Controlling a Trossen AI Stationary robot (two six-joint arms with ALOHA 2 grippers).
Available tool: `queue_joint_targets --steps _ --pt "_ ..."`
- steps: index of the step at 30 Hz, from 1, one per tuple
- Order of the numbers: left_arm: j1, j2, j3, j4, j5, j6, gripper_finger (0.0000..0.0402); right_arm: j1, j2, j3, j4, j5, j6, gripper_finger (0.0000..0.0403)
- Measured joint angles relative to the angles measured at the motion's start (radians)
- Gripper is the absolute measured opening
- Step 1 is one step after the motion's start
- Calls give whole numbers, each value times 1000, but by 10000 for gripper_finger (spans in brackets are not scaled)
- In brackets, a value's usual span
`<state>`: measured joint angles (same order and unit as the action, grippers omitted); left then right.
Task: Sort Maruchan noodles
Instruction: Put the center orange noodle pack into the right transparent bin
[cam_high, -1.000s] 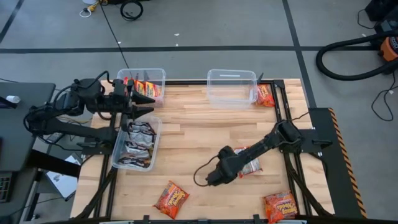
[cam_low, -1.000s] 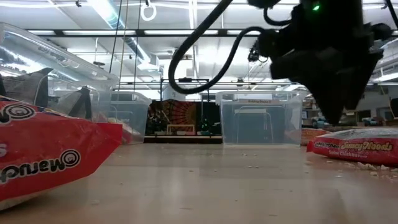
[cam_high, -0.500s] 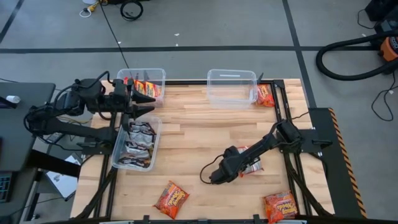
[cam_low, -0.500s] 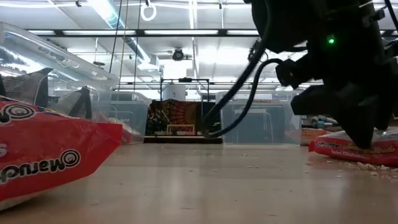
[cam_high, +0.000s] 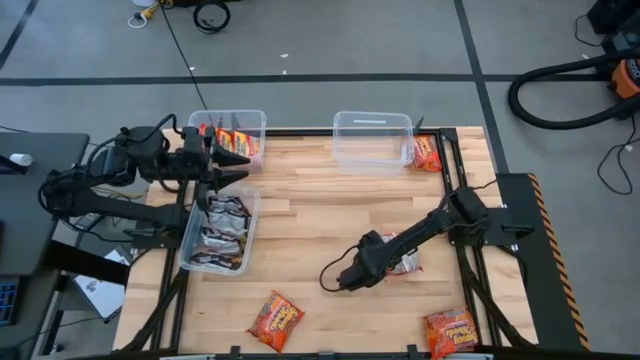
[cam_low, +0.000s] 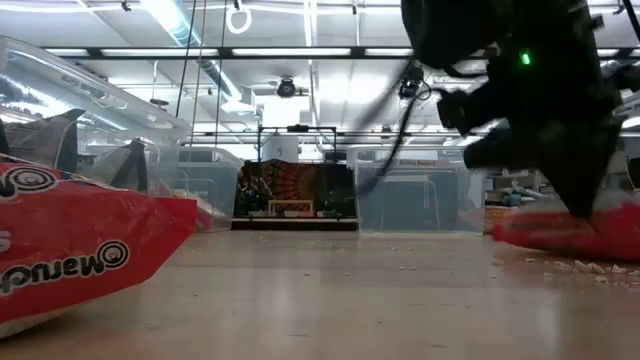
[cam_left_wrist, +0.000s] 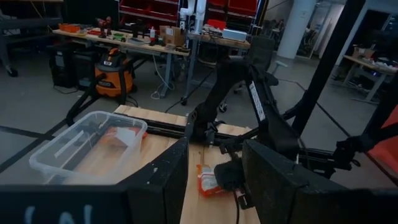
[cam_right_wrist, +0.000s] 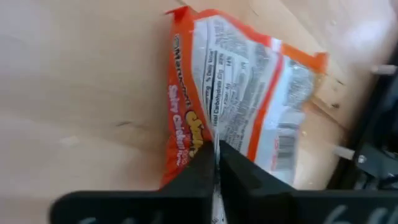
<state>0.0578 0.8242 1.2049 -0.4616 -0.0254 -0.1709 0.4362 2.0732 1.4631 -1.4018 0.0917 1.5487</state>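
right gripper (cam_high: 362, 266) low over the table (cam_high: 320, 215) at its right-centre, fingers (cam_right_wrist: 205, 163) pinched together on the edge of an orange noodle packet (cam_right_wrist: 233, 106) lying label-down on the wood. left gripper (cam_high: 228, 163) parked above the left-side bins, fingers apart, holding nothing. silver-black packets (cam_high: 220, 228) in the near-left bin (cam_high: 186, 235); orange packets (cam_high: 277, 318) loose along the near edge.

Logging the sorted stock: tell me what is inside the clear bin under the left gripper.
The bin holds silver-black noodle packets; how many are stacked cannot be told. The left gripper covers its far end.
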Motion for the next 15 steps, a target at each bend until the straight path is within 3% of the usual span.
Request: queue_joint_targets --steps 6,15 --pt "0 0 0 -41 0 -1 156 -20 -202 10 51 100 -31 8" --pt "0 0 0 -54 0 -1 156 -31 -586 11 69 482 -32 4"
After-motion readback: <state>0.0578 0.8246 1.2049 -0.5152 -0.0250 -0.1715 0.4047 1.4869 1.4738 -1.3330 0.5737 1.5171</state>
